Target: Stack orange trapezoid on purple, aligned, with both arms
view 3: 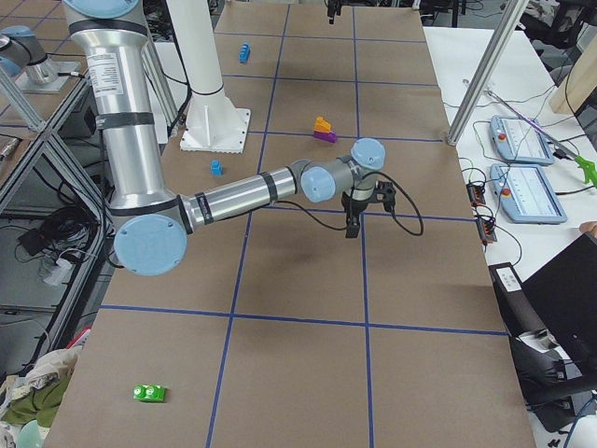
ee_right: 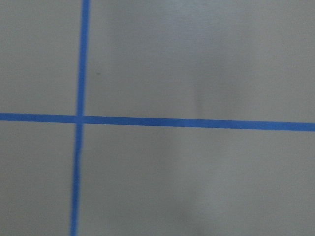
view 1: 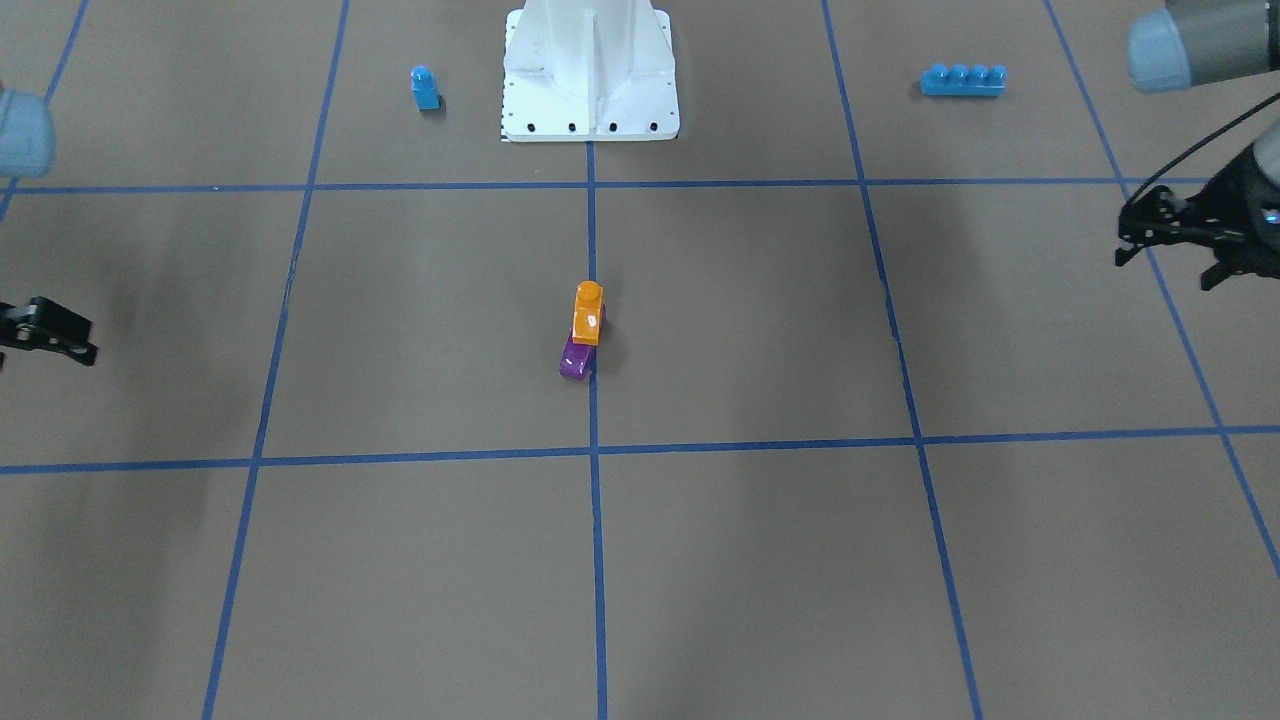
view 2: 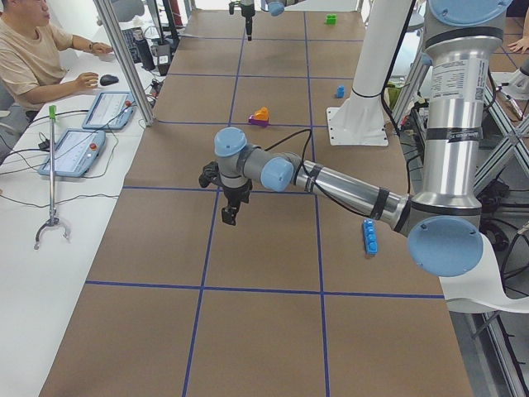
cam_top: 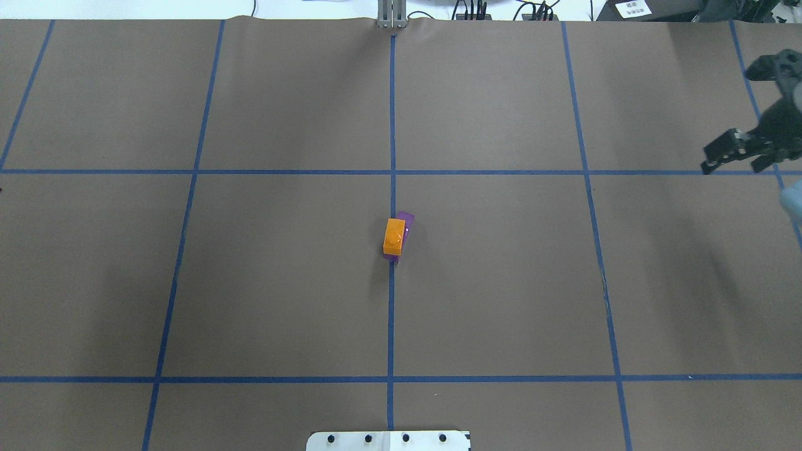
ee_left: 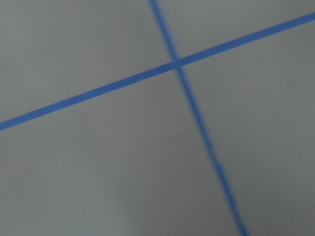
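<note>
The orange trapezoid (view 1: 588, 315) sits stud-up on the purple block (view 1: 575, 362) at the table's middle, on the centre tape line. In the overhead view the purple (cam_top: 408, 220) shows past the far right edge of the orange (cam_top: 393, 238). Nothing touches the stack. My left gripper (view 1: 1165, 270) hangs above the table far to the stack's side; its fingers look spread and empty. My right gripper (cam_top: 733, 164) is at the opposite side, also spread and empty. Both wrist views show only bare table and tape lines.
A small blue single-stud block (view 1: 425, 88) and a long blue four-stud brick (view 1: 963, 80) lie on either side of the white robot base (view 1: 590, 110). A green block (view 3: 149, 393) lies at the table's right end. An operator (view 2: 33, 50) sits beside the table.
</note>
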`<move>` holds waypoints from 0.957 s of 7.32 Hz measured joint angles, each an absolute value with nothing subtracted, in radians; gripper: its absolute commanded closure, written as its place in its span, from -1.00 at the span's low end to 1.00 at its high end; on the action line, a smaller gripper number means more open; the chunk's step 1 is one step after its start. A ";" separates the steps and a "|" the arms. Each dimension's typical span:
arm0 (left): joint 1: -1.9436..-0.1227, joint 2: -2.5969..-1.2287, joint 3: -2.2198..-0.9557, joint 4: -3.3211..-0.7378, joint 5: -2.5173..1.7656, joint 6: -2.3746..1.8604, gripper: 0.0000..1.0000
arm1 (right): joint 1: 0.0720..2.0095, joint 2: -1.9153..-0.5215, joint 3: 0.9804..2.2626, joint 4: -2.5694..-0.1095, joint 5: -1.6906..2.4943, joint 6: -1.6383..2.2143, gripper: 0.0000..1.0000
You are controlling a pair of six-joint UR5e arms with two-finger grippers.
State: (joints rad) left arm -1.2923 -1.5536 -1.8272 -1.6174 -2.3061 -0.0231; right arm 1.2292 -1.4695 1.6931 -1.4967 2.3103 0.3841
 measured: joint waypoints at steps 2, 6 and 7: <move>-1.437 -1.512 -1.713 -1.619 -2.378 0.112 -0.98 | 1.374 -1.563 1.632 -1.497 2.313 0.136 -1.00; -1.484 -1.466 -1.687 -1.618 -2.387 0.127 -0.99 | 1.475 -1.631 1.636 -1.493 2.370 0.019 -1.00; -1.484 -1.466 -1.688 -1.618 -2.387 0.111 -0.99 | 1.483 -1.620 1.665 -1.496 2.370 0.019 -1.00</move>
State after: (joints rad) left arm -1.4838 -1.4661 -1.6881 -1.6183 -2.3870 0.1114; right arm 1.4831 -1.6204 1.6646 -1.4959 2.3697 0.0191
